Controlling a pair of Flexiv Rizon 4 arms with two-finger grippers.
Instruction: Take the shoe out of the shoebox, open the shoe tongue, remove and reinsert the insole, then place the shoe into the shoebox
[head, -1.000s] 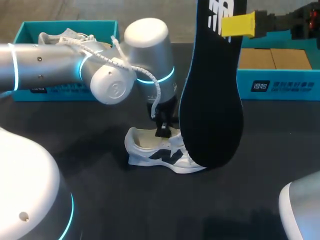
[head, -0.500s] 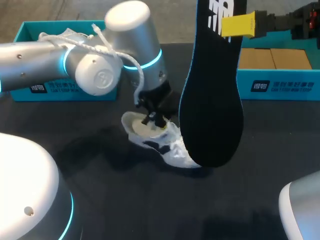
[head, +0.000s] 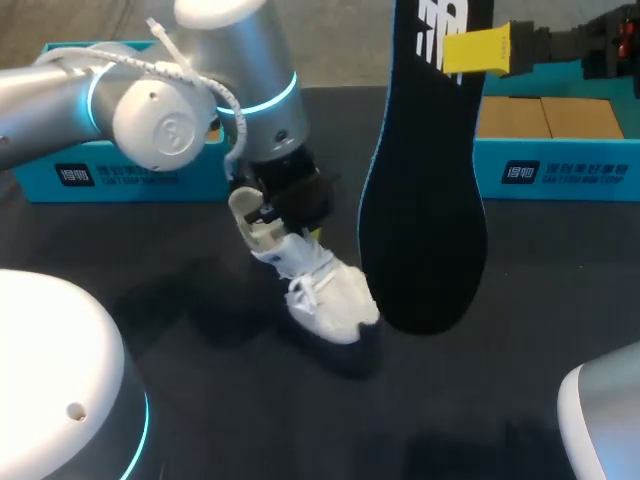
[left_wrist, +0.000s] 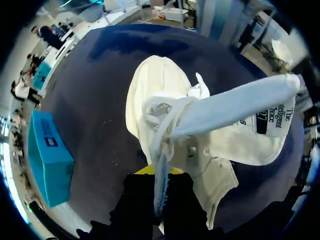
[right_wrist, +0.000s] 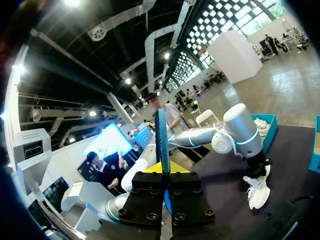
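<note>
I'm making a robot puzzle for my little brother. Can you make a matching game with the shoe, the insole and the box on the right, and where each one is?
Things:
1. white shoe
2. black insole
3. teal shoebox on the right

Places:
A. at the far edge of the table, with brown cardboard inside
B. hanging upright in the air, pinched by the right gripper
C. tilted, heel up and toe down, gripped by the left gripper

Pairs: 1-C, 2-B, 3-A
</note>
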